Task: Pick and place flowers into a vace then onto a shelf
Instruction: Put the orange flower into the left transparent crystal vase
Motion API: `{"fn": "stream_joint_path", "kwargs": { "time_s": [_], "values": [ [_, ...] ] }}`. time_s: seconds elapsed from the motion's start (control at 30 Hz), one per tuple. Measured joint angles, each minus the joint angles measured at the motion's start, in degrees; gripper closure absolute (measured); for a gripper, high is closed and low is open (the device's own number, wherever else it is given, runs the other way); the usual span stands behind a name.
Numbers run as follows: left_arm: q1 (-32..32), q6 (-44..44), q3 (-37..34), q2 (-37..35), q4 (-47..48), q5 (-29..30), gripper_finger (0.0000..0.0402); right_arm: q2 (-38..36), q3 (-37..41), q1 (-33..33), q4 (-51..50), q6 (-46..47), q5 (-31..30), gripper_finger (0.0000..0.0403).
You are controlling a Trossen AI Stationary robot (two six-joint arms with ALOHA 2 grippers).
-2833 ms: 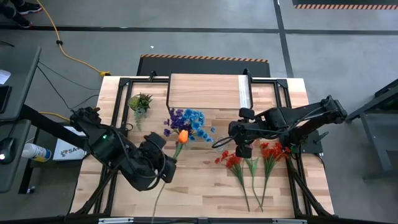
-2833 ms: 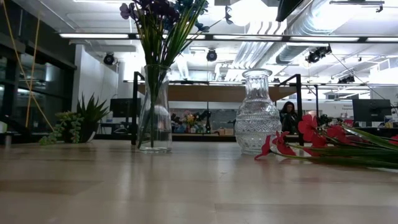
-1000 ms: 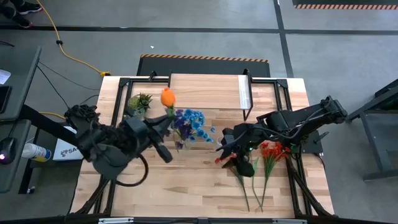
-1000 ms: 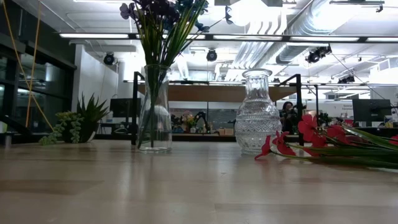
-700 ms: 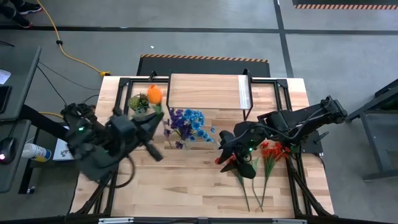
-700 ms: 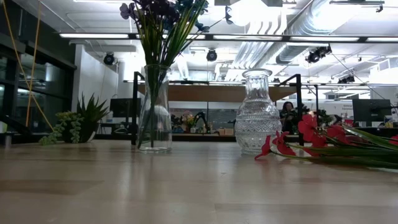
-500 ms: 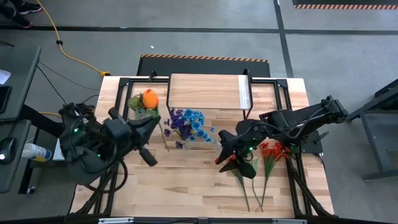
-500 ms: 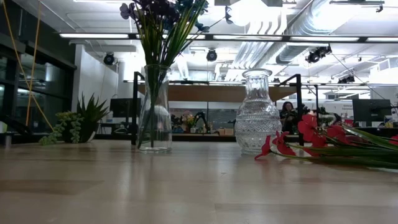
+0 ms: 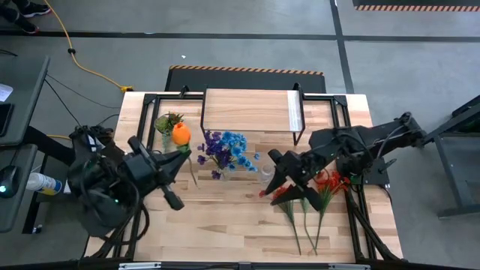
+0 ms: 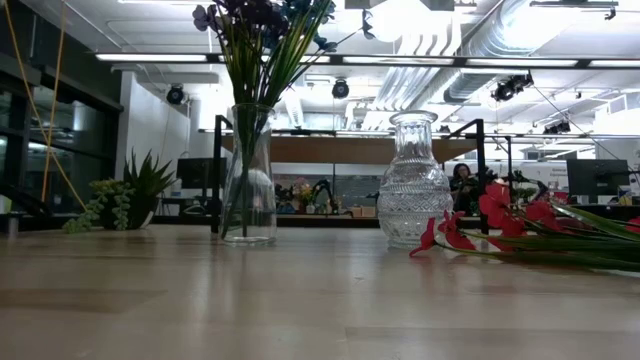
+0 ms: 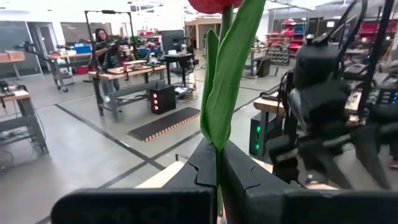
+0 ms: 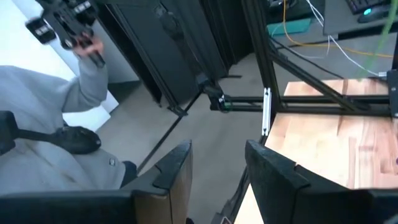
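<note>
Flowers: the left gripper (image 11: 219,177) is clamped on an orange-bloomed flower (image 9: 181,134) near the vase of blue flowers (image 9: 227,146); right gripper (image 12: 217,168) seemingly parted and empty above red flowers (image 9: 324,184).

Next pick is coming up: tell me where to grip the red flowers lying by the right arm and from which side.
Grip a red flower on its bare green stem, just below the bloom, coming straight down from above. The stems lie flat on the table, fanned apart, so fingers can straddle one across its length; the blooms look bunched and soft.
</note>
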State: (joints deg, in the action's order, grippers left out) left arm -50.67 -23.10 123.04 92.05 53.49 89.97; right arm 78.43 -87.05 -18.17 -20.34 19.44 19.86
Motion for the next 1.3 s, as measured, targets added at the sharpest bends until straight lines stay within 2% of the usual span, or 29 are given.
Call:
{"fn": "stream_joint_path", "kwargs": {
  "time_s": [0.13, 0.33, 0.67, 1.3],
  "values": [
    [-0.1, -5.6, -2.9, 0.0, 2.9, 0.0, 0.0367, -0.4, 0.0, 0.0, 0.5, 0.0, 0.0, 0.0263],
    [0.0, -19.1, -8.4, 0.0, 8.4, 0.0, 0.0367, -0.4, 0.0, 0.0, 2.7, -0.4, -0.2, 0.0263],
    [0.0, -32.8, -17.1, 0.0, 9.2, 0.0, 0.0367, -0.4, 0.0, 0.2, 4.8, -0.4, 0.0, 0.0263],
    [0.8, -41.5, -24.4, 0.0, 9.1, 0.0, 0.0367, -0.4, 0.0, 0.2, 4.7, -0.5, -0.4, 0.0263]
  ]
}}
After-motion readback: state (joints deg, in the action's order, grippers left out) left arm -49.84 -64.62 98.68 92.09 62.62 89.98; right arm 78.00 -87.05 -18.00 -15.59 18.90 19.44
